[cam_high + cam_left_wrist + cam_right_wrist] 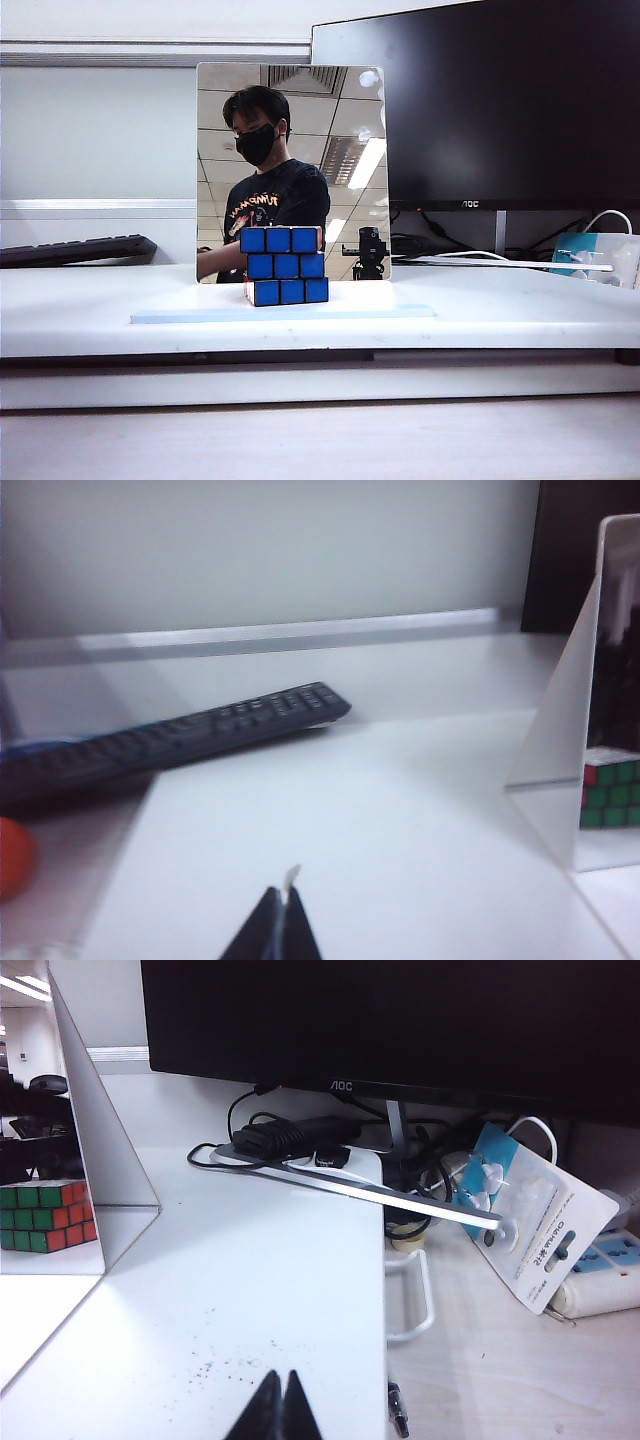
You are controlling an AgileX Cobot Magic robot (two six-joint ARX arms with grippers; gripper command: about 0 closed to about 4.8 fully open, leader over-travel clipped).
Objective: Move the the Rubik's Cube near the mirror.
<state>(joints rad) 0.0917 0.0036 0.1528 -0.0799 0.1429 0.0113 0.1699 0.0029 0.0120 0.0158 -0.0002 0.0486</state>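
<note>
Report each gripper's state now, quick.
Left gripper: closed, holding nothing, over the table.
Right gripper: closed, holding nothing, over the table.

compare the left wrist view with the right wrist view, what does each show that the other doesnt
Only the left wrist view shows the black keyboard, an orange thing at the edge and the shut left claw. Only the right wrist view shows the AOC logo on the monitor, power strip, cables and the shut right claw. Both show the mirror with the Rubik's Cube reflected.

Open table (90, 310) either side of mirror (292, 170); keyboard (170, 735) left, possibly cable clutter (270, 1140) right.
</note>
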